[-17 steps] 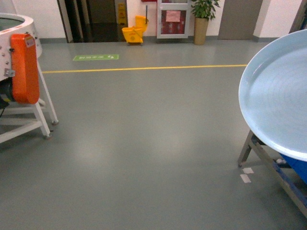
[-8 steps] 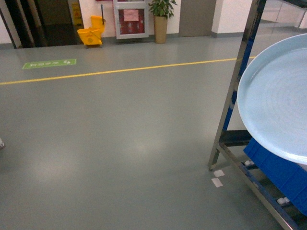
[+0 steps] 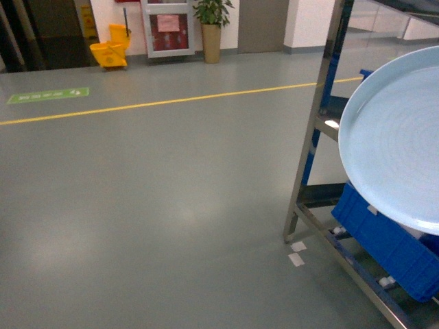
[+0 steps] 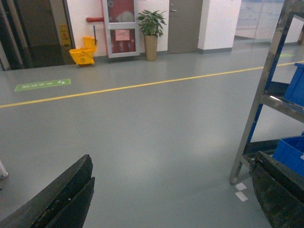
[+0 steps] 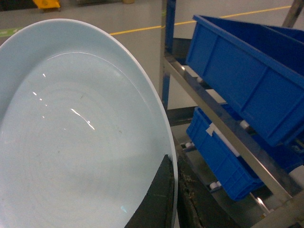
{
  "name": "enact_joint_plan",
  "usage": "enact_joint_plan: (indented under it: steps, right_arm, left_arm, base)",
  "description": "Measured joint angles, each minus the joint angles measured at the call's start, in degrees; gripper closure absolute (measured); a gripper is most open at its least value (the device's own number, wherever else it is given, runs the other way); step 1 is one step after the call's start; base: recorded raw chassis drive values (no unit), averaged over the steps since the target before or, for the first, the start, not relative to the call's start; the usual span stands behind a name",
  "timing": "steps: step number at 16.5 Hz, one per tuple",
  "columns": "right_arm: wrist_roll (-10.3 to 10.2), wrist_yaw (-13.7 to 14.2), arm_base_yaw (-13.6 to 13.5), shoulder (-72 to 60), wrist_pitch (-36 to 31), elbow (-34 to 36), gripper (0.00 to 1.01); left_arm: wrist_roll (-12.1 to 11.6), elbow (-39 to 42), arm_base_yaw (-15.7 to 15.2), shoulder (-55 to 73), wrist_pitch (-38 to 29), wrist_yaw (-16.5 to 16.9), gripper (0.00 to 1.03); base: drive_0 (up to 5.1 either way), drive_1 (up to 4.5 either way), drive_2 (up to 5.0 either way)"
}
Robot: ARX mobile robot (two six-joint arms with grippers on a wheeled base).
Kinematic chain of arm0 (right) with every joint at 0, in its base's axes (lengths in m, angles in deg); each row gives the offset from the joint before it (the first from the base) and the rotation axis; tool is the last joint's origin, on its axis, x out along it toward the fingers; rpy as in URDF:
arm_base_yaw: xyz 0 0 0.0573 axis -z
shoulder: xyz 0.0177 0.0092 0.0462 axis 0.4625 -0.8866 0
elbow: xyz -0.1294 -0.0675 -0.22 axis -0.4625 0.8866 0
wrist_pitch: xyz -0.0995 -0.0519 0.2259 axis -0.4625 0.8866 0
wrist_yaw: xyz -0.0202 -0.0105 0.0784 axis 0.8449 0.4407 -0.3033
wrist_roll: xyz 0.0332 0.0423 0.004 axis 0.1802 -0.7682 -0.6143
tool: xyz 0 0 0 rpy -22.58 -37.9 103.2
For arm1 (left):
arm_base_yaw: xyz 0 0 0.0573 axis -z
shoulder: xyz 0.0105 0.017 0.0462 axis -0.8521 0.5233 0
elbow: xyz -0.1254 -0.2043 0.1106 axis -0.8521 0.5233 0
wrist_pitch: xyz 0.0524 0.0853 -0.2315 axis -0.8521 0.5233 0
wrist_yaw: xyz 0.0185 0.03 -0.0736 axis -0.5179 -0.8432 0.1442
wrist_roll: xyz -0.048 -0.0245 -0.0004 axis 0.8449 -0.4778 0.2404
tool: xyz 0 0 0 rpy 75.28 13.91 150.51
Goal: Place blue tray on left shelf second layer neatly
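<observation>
The pale blue tray (image 3: 394,144) hangs tilted at the right of the head view and fills the left of the right wrist view (image 5: 71,128). My right gripper (image 5: 175,192) is shut on its rim, one finger inside the dish and one behind it. Just beyond the tray stands the steel left shelf (image 3: 312,130). Its second layer from the floor (image 5: 216,116) carries a deep blue crate (image 5: 247,66). The tray is in the air, clear of the rack. My left gripper (image 4: 171,199) stands open over bare floor, with nothing between its fingers (image 4: 61,199).
A second blue crate (image 3: 384,247) sits on the rack's lowest tier. White tape marks (image 3: 296,253) lie by the rack's foot. A yellow mop bucket (image 3: 110,53), a potted plant (image 3: 211,27) and a yellow floor line (image 3: 158,103) are far off across the grey floor.
The view has swung right: the orange-and-white machine has left on the left, and the steel rack with its blue crates has come in. The tray stays gripped at the right.
</observation>
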Motion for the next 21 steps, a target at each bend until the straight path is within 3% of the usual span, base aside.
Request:
enact_joint_plan:
  steps: [21]
  right_arm:
    - [0.0, 0.0, 0.0, 0.0, 0.0, 0.0, 0.99]
  left_arm:
    - [0.0, 0.0, 0.0, 0.0, 0.0, 0.0, 0.05]
  base:
    - [-1.6, -1.62, -1.6]
